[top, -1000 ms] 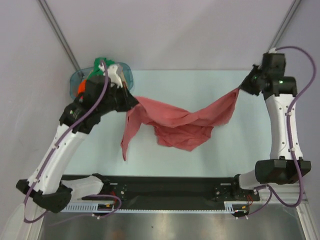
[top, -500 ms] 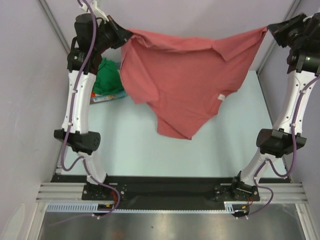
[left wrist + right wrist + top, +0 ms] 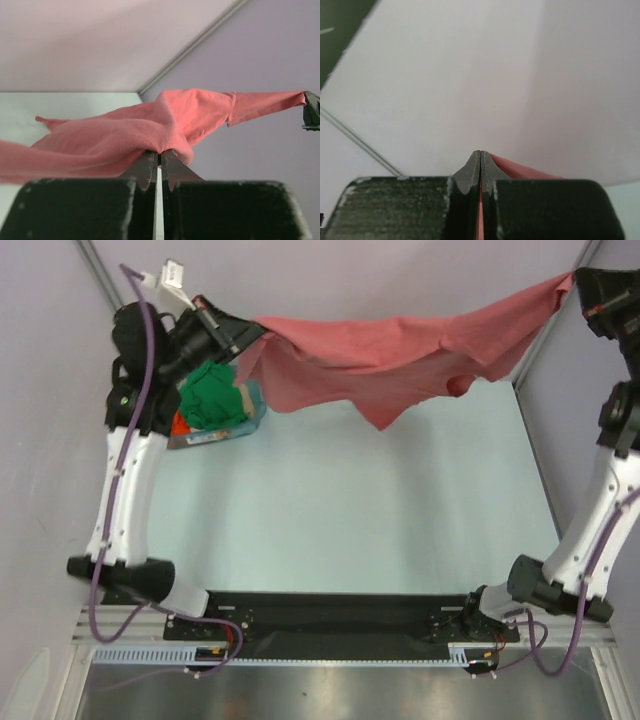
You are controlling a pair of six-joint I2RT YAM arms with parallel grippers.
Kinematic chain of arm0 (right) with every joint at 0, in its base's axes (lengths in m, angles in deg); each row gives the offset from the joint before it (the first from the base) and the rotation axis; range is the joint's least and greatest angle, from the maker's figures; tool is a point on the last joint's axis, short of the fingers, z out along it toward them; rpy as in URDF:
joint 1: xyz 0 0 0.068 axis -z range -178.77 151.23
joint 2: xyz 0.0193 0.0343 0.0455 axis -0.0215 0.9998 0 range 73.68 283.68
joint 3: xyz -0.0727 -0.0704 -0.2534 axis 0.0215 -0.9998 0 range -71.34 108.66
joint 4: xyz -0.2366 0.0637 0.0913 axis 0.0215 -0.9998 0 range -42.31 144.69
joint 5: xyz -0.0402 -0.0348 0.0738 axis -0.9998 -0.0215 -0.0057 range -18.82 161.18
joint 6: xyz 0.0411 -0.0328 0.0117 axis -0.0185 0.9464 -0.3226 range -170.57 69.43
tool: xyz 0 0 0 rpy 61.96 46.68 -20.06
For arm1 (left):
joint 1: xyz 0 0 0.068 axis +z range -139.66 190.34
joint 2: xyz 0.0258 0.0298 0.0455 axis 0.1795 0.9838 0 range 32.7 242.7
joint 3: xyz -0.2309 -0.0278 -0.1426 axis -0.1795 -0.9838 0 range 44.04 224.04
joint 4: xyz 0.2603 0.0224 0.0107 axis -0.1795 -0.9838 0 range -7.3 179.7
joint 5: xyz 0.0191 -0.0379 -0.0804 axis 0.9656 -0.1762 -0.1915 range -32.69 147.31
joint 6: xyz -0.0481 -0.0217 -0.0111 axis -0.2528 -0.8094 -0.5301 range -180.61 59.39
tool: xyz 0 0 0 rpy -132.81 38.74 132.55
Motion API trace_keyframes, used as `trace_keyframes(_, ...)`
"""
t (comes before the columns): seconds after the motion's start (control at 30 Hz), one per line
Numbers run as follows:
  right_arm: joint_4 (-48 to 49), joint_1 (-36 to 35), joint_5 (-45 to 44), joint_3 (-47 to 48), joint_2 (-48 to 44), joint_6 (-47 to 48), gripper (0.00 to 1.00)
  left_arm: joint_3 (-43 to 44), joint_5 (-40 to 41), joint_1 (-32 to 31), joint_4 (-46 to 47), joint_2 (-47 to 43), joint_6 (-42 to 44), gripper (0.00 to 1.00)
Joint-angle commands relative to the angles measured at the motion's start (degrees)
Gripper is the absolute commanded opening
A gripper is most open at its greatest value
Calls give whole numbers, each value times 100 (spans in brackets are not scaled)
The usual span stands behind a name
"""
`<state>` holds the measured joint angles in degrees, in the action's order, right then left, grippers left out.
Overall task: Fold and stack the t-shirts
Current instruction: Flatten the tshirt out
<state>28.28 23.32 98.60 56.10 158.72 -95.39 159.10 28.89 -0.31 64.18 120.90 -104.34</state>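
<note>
Overhead, the left gripper (image 3: 160, 156) is clamped on one end of the salmon-red t-shirt (image 3: 390, 355), the right gripper (image 3: 480, 155) on the other; the cloth is slung between them, sagging midway, clear of the table (image 3: 380, 520). A green t-shirt (image 3: 212, 395) is seen bundled near the left gripper.

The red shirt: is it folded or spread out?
Spread out, unfolded: the red shirt hangs in the air, stretched between the left end effector and right end effector, both shut on it.
</note>
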Motion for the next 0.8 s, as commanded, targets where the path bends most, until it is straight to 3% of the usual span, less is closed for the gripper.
trace_keyframes(0.0,120,50,-324,456,-838,342,0,-387,-339,2,530,-1058,-399,0)
trace_keyframes(0.2,-337,-203,-1069,1221,-1409,763,0,-1143,-436,2,250,-2236,-698,0)
trace_keyframes(0.33,-531,-688,-1834,1249,-1700,1273,0,-1820,-296,2,135,-2834,-857,0)
trace_keyframes(0.47,-558,-846,-2056,1047,-1482,1423,0,-2654,-23,2,117,-3046,-848,0)
trace_keyframes(0.63,47,-846,-1872,-128,-1068,1204,0,-3463,548,-7,600,-2879,-901,0)
trace_keyframes(0.77,1425,-855,-1644,-1998,-666,1046,0,-4455,865,-16,1426,-2441,-936,0)
